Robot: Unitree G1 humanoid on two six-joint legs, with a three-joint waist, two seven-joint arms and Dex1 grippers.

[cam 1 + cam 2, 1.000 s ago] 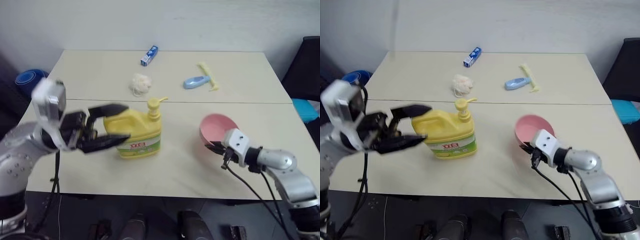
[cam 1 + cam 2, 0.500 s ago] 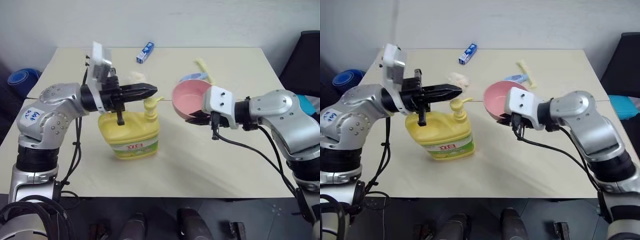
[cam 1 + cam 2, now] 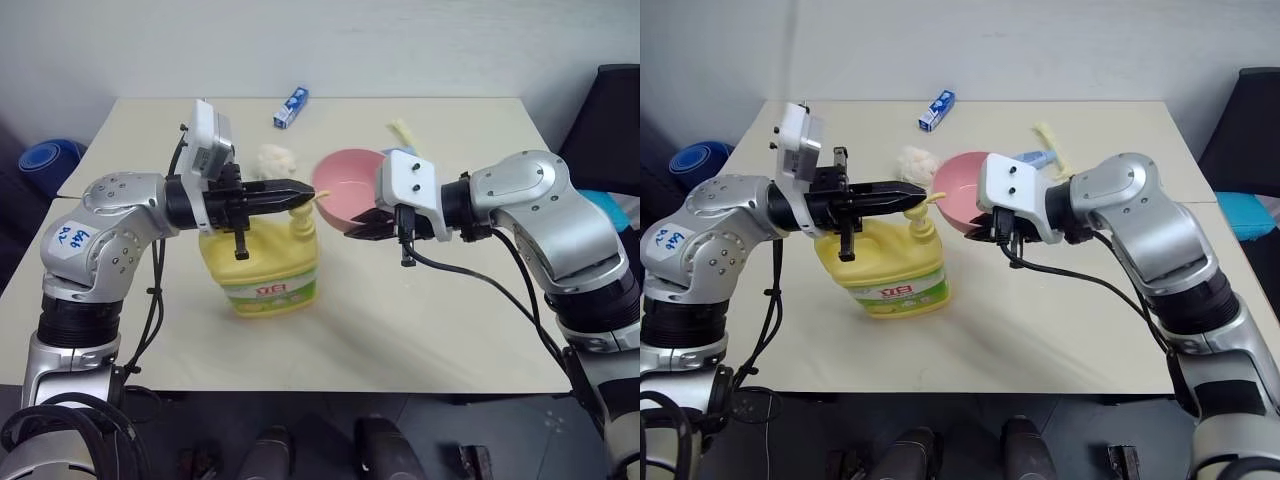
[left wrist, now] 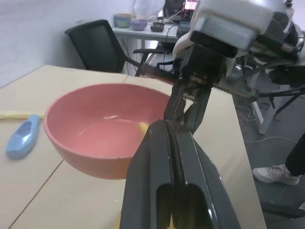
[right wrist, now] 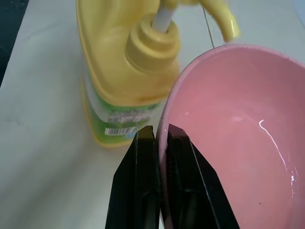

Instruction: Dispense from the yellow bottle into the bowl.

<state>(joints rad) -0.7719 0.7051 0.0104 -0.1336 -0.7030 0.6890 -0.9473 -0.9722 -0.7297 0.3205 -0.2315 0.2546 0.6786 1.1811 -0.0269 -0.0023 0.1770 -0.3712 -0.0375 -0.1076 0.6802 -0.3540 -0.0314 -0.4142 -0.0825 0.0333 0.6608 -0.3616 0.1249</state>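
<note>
One yellow bottle [image 3: 262,266] upright on the table [image 3: 420,320], pump spout reaching over the rim of one pink bowl [image 3: 345,192] lifted beside it. Right gripper [image 5: 161,143] pinching that bowl's rim, one finger inside, one outside. Left gripper [image 3: 300,193] pressed together, empty, level over the pump head; contact not clear. Farther back: one light-blue bottle [image 4: 23,136], one blue-and-white tube [image 3: 291,107], one white fluffy wad [image 3: 273,160], one pale yellow stick [image 3: 405,134].
</note>
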